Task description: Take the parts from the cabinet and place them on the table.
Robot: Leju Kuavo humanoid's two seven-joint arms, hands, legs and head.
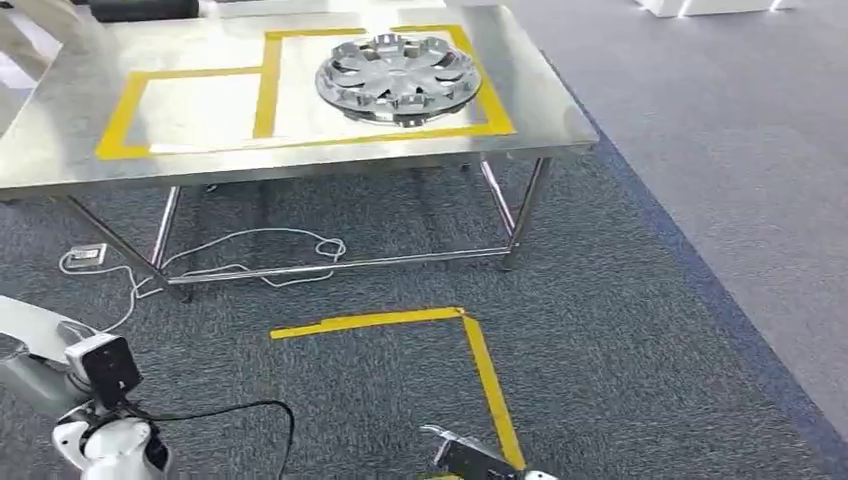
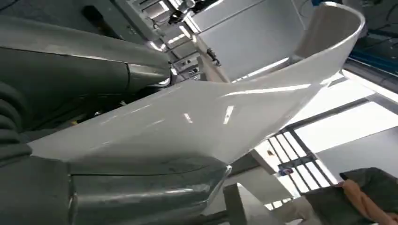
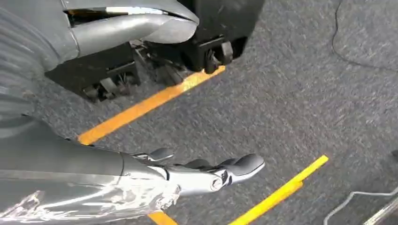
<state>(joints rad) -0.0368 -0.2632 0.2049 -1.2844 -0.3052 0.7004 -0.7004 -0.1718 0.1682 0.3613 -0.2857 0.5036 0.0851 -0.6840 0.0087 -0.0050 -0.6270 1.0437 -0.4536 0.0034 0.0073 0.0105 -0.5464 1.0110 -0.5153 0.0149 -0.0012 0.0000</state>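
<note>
The white curved part (image 2: 225,112) is held in the left hand (image 2: 94,154), thumb and fingers pinching its edge. It looks light, stiff and slippery. A hubcap (image 1: 397,78) lies near the table's (image 1: 60,150) far right corner. The right hand's (image 3: 187,176) fingers are straight, holding nothing.

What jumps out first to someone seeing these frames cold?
The silver wheel cover on the steel table, lying inside the right-hand of two yellow-taped boxes, catches the eye first. Next, the glossy white curved panel held in the left hand, close to the wrist camera. Yellow floor tape forms a corner on the grey carpet before the table, and the right hand hangs open above it.
</note>
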